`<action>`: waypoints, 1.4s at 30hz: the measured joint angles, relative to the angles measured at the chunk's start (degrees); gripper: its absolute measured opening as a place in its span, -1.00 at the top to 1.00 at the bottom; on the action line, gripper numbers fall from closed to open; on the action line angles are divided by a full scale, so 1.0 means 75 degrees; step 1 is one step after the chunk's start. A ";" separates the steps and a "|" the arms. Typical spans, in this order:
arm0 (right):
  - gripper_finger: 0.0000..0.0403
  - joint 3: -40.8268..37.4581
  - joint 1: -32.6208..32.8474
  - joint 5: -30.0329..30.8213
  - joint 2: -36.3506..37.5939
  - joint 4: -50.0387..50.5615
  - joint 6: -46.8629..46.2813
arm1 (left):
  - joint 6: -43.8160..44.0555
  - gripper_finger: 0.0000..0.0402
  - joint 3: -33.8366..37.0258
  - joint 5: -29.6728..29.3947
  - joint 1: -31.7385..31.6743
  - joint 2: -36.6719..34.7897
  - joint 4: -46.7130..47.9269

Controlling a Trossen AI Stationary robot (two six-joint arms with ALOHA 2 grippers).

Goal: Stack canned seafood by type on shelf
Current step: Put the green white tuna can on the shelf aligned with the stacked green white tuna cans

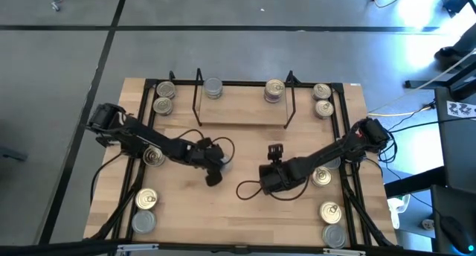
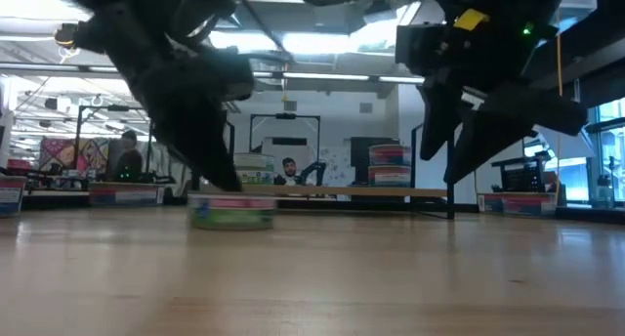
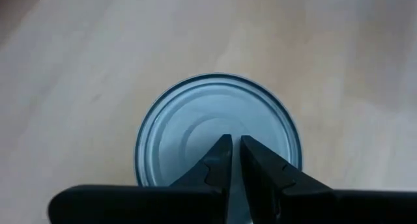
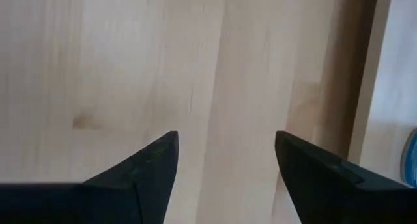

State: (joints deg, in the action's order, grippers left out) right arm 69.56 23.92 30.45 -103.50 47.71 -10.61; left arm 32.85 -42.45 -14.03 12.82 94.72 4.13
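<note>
Directly above a silver tin [image 3: 218, 142] — left end effector [image 3: 234, 152] pressed together, right [image 4: 225, 162] spread.

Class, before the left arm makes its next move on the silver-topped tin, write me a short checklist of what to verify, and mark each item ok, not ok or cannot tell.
1. left gripper above the silver-topped tin: ok.
2. Its fingers spread to straddle the tin: not ok, they are nearly together.
3. Tin flat on the table: ok.
4. Free room on the shelf board: ok, the middle is bare.
5. right gripper open and off to the side: ok.
6. Clearance to the tin top: cannot tell.
</note>
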 joint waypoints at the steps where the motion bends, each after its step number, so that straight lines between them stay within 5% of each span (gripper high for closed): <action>1: -0.26 0.0000 0.0030 -0.0002 0.0000 -0.0009 -0.0004 | -0.0097 0.84 0.0008 0.0058 0.0000 0.0089 -0.0375; 6: -0.26 -0.0003 0.0073 0.0055 0.0000 -0.0055 -0.0102 | -0.0539 0.84 -0.0032 0.0104 0.0000 0.0276 -0.1353; 13: -0.26 -0.0003 0.0065 0.0126 0.0000 -0.0254 -0.0093 | -0.0643 0.84 -0.0669 -0.0386 0.0569 -0.0591 0.0746; 17: -0.26 -0.0003 0.0059 0.0124 0.0000 -0.0659 0.0002 | -0.1099 0.84 -0.0310 -0.1104 0.1007 -0.1006 0.0739; 25: -0.26 0.0003 0.0059 -0.0083 0.0000 -0.2023 0.0368 | -0.2163 0.84 0.0910 -0.1210 0.0976 -0.1056 -0.2008; 42: -0.26 0.0003 0.0048 -0.0002 -0.0569 -0.5234 0.2934 | -0.2341 0.84 0.2079 -0.1147 0.0785 -0.1062 -0.3731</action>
State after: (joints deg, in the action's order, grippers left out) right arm 69.58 24.28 30.44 -107.77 8.45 11.39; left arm 15.29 -26.86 -22.63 18.71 86.76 -23.85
